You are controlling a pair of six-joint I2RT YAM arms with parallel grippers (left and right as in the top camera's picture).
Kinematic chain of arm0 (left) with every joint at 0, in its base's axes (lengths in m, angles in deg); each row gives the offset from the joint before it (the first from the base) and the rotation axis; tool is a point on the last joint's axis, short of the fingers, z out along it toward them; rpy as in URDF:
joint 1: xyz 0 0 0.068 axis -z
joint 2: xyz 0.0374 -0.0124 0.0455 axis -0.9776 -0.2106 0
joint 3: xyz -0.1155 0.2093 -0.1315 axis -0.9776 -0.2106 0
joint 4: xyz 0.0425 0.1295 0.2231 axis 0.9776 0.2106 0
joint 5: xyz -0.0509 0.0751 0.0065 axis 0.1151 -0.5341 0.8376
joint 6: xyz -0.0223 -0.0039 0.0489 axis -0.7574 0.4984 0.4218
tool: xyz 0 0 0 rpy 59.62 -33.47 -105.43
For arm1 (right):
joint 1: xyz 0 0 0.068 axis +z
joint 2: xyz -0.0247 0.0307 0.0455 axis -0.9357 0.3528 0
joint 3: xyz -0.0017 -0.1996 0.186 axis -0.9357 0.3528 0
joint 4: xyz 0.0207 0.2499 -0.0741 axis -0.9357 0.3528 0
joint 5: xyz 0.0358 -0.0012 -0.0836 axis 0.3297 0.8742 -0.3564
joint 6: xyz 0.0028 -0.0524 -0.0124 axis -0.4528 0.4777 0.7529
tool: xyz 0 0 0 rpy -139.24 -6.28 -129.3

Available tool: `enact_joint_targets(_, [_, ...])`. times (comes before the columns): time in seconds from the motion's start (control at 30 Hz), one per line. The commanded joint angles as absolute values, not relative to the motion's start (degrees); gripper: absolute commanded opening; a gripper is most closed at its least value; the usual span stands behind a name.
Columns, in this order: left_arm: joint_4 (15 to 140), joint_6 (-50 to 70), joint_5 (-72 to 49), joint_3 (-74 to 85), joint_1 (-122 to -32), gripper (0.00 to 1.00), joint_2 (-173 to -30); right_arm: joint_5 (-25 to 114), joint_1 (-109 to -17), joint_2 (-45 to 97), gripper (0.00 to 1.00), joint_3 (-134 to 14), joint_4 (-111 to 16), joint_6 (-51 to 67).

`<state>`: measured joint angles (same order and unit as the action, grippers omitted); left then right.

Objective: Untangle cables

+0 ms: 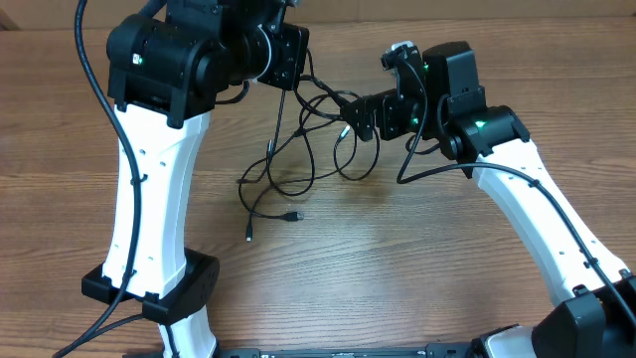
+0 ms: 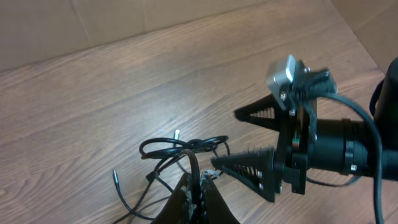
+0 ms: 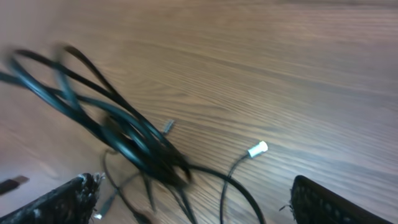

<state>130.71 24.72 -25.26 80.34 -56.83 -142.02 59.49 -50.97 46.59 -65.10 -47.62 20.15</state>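
Wood-grain table [image 1: 397, 259] is seen beneath tangled black cables [image 3: 134, 149], partly lifted, plug ends resting on it. Left fingers [image 2: 213, 208] are closed on a strand; right fingers [image 3: 62, 202] are spread wide, strands between them.

Cables [image 1: 298, 149] hang from left jaws onto table [image 1: 397, 268]; right jaws just right, straddling strands.

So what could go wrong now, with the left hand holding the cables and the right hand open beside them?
1. The right hand stands open around several strands of the cables; closing may catch more than one, and pulling could tighten the tangle.
2. A loose plug end may snag in a loop.
3. Both hands are close; the left hand could be bumped.
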Motion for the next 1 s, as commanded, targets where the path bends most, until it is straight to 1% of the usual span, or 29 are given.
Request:
enact_joint_targets(0.0, [130.96,27.25,-22.00,81.73,-56.37,0.04,-142.20,66.03,-51.08,46.87,0.80,-64.75,-49.45,20.68])
enact_joint_targets(0.03, [130.98,27.49,-20.58,81.73,-56.37,0.04,-142.20,65.98,-51.08,46.87,0.76,-64.75,-49.63,20.68])
enact_joint_targets(0.07, [130.89,27.49,-19.27,81.73,-56.39,0.04,-142.20,65.98,-51.03,46.87,0.70,-64.75,-49.69,20.68])
enact_joint_targets(0.1, [130.74,27.49,-18.16,81.73,-56.39,0.04,-142.15,66.01,-51.03,46.87,0.58,-64.75,-49.69,20.70])
enact_joint_targets(0.13, [130.50,27.51,-16.98,81.73,-56.39,0.04,-142.00,66.01,-51.03,46.87,0.48,-64.75,-49.60,20.70])
enact_joint_targets(0.17, [130.26,27.49,-16.17,81.73,-56.39,0.04,-141.85,66.01,-51.03,46.91,0.36,-64.75,-49.56,20.70])
enact_joint_targets(0.2, [129.93,27.49,-15.23,81.76,-56.39,0.04,-141.59,66.01,-51.03,46.96,0.17,-64.75,-49.56,20.70])
enact_joint_targets(0.23, [129.60,27.51,-14.42,81.89,-56.39,0.04,-141.32,66.01,-51.03,47.02,0.12,-64.75,-49.54,20.70])
enact_joint_targets(0.27, [129.45,27.49,-14.09,82.15,-56.39,0.04,-141.04,66.01,-51.03,47.15,0.17,-64.75,-49.56,20.70])
enact_joint_targets(0.3, [129.34,27.47,-13.87,82.52,-56.39,0.04,-140.73,66.01,-51.03,47.31,0.27,-64.75,-49.58,20.70])
enact_joint_targets(0.37, [129.40,27.49,-13.89,83.40,-56.39,0.04,-140.01,66.03,-51.03,47.77,0.33,-64.75,-49.56,20.68])
enact_joint_targets(0.4, [129.43,27.49,-13.92,83.77,-56.39,0.04,-139.60,66.03,-51.03,48.23,0.32,-64.75,-49.54,20.68])
enact_joint_targets(0.43, [129.40,27.49,-13.92,84.18,-56.39,0.04,-139.05,66.09,-51.03,48.55,0.23,-64.75,-49.54,20.65])
enact_joint_targets(0.47, [129.36,27.49,-13.92,84.60,-56.39,0.04,-138.48,66.27,-51.03,48.88,0.04,-64.75,-49.50,20.68])
enact_joint_targets(0.67, [129.36,27.49,-16.76,86.91,-56.56,0.04,-135.58,65.35,-51.03,50.52,0.04,-64.75,-48.01,20.68])
enact_joint_targets(0.77, [129.40,27.49,-20.45,87.00,-56.56,0.04,-133.89,60.28,-51.14,50.61,0.04,-64.75,-46.81,20.68])
enact_joint_targets(0.9, [129.21,27.47,-22.55,87.00,-56.58,0.04,-131.99,52.61,-51.14,50.61,0.04,-64.75,-45.41,20.68])
enact_joint_targets(0.97, [129.18,27.49,-23.23,87.00,-56.58,0.04,-131.31,51.84,-51.14,50.61,0.04,-64.75,-44.97,20.68])
